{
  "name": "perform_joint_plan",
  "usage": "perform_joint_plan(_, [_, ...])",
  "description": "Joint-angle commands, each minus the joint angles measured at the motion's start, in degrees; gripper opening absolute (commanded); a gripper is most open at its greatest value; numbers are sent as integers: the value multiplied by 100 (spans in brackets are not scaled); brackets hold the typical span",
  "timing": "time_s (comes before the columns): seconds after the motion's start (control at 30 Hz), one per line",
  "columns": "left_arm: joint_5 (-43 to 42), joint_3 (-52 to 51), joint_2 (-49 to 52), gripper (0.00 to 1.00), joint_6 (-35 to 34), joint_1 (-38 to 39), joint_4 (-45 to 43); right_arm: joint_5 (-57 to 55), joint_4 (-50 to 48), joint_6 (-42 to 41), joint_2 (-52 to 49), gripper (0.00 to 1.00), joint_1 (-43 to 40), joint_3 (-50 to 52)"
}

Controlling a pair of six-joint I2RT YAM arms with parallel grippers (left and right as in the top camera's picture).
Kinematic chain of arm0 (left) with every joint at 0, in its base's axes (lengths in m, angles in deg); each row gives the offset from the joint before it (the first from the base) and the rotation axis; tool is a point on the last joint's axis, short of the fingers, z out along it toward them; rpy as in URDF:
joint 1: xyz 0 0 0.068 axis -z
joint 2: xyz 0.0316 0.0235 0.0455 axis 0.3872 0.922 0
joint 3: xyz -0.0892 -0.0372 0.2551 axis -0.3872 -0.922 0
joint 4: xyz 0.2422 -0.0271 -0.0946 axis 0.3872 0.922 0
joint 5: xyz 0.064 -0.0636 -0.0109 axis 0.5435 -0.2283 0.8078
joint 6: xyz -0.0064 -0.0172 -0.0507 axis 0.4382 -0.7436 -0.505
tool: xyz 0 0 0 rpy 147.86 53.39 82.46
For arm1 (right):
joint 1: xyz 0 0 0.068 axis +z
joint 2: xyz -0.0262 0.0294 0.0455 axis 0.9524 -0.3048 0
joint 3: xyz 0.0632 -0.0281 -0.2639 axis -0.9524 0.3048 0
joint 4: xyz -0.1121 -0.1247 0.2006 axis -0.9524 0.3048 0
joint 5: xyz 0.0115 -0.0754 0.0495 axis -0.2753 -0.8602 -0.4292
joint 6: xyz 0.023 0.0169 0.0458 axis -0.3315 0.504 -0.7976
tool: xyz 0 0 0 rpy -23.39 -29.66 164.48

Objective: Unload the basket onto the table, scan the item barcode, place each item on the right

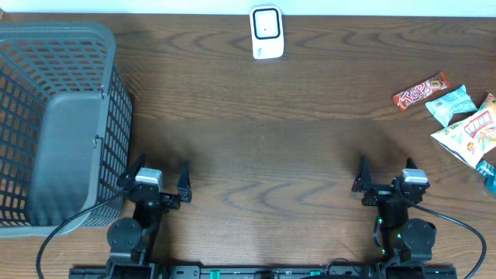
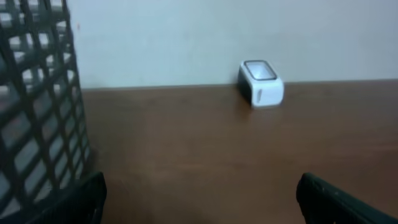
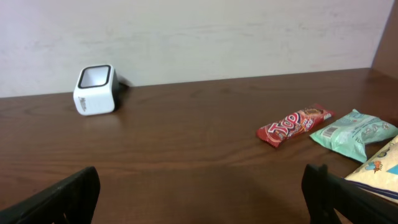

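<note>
Overhead, the left gripper [image 1: 161, 173] and right gripper [image 1: 385, 177] sit at the near edge with jaws wide apart and empty, the white scanner [image 1: 266, 32] stands at the far edge, and the snack packets [image 1: 451, 105] lie at far right.

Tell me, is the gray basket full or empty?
Empty. From overhead, the basket shows only its bare gray floor, with nothing inside.
</note>
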Motion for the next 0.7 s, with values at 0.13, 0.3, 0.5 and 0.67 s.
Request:
perform_joint_plan(0.13, [466,-11,-55,98,-94,13,481,31,24,55,37,99,-107,7])
perform_joint_plan(0.3, [671,-11,-55,98,-160,13,507,31,24,55,37,99,-107,7])
perform_joint_plan(0.5, [756,-11,-55,98,-413,13,522,31,24,55,37,99,-107,7])
perform_joint_plan(0.67, [772,-11,-55,98,-413,11,522,31,24,55,37,99,-107,7])
